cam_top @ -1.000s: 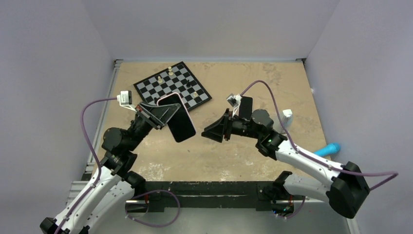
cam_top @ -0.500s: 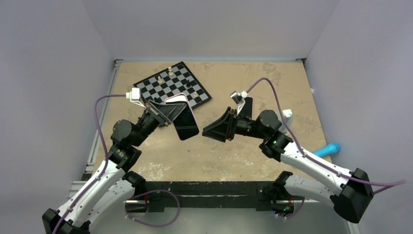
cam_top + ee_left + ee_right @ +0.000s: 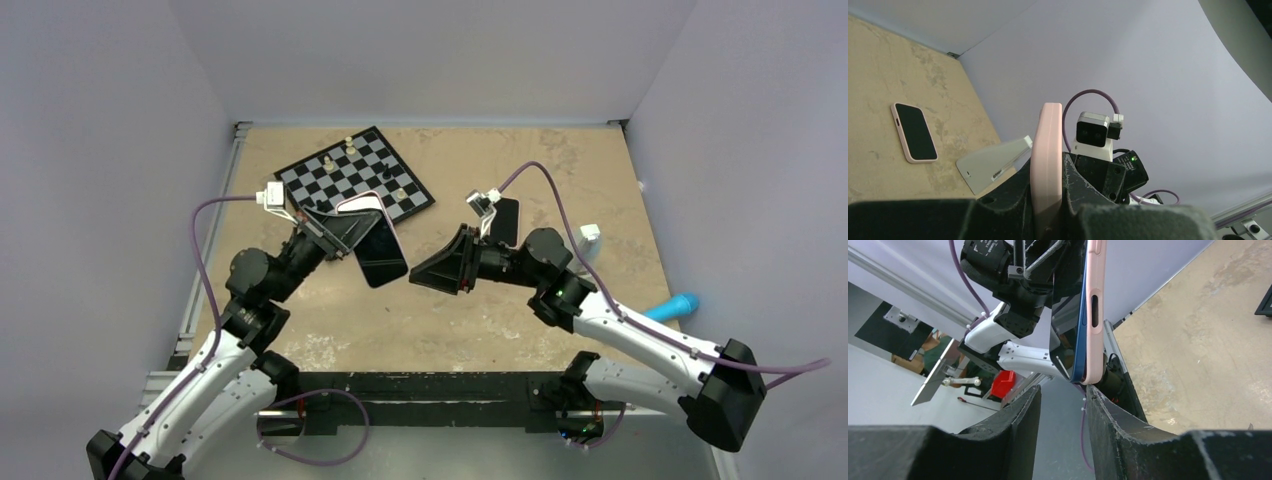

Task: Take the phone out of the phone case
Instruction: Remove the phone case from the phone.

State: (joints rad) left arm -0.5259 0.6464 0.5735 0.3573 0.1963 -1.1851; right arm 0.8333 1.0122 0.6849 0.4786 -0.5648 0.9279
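Note:
My left gripper point(image 3: 345, 232) is shut on the phone point(image 3: 380, 255) in its pink case point(image 3: 362, 203) and holds it tilted above the table, dark screen up. In the left wrist view the pink case edge point(image 3: 1047, 130) stands clamped between my fingers point(image 3: 1013, 187). My right gripper point(image 3: 435, 272) is open and empty, its tips just right of the phone's lower end. In the right wrist view the phone's blue edge point(image 3: 1079, 350) and pink case point(image 3: 1095, 310) hang above my open gripper point(image 3: 1063, 390), the case end close to the right fingertip point(image 3: 1094, 390).
A chessboard point(image 3: 355, 180) with a few pieces lies at the back left. A second pink-rimmed phone point(image 3: 505, 220) lies flat on the table behind the right wrist, also in the left wrist view point(image 3: 914, 132). A small white object point(image 3: 590, 234) and a blue object point(image 3: 672, 306) sit at the right.
My left gripper has carried the phone a little right and toward the back, then held still. My right gripper has risen a little beside the phone's lower end.

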